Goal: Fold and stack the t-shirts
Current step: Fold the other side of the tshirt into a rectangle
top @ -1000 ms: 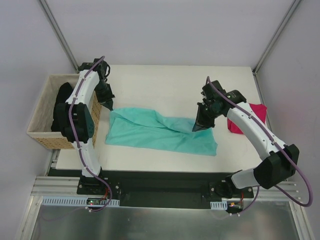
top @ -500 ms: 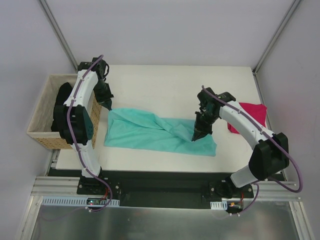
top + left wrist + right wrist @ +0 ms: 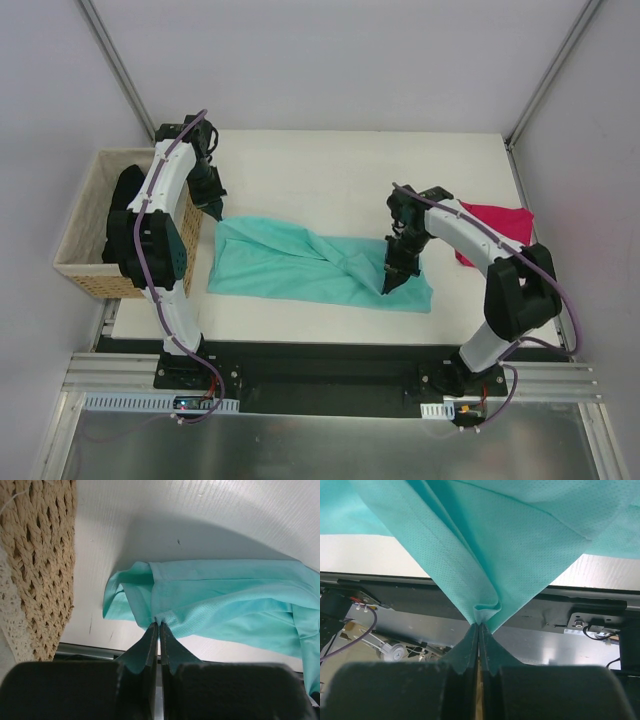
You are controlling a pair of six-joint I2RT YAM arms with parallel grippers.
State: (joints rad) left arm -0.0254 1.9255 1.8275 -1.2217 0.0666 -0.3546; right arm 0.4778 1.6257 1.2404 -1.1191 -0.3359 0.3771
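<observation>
A teal t-shirt point(image 3: 290, 265) lies spread across the front of the white table. My left gripper point(image 3: 217, 212) is shut on its far left corner beside the basket; the wrist view shows the pinched cloth point(image 3: 165, 611) at the gripper point(image 3: 159, 624). My right gripper point(image 3: 388, 284) is shut on a fold of the same shirt near its right end and holds it lifted; the cloth point(image 3: 505, 540) hangs from the gripper point(image 3: 479, 625). A folded red t-shirt point(image 3: 492, 228) lies at the table's right edge, partly behind my right arm.
A wicker basket point(image 3: 82, 240) with dark clothing point(image 3: 125, 205) stands on the table's left end, its woven wall point(image 3: 47, 560) close to my left gripper. The table's front edge and a black rail point(image 3: 330, 355) run just below the shirt.
My right gripper has carried its fold of the teal shirt down toward the front edge, folding the right part over. My left gripper has stayed in place holding the corner.
</observation>
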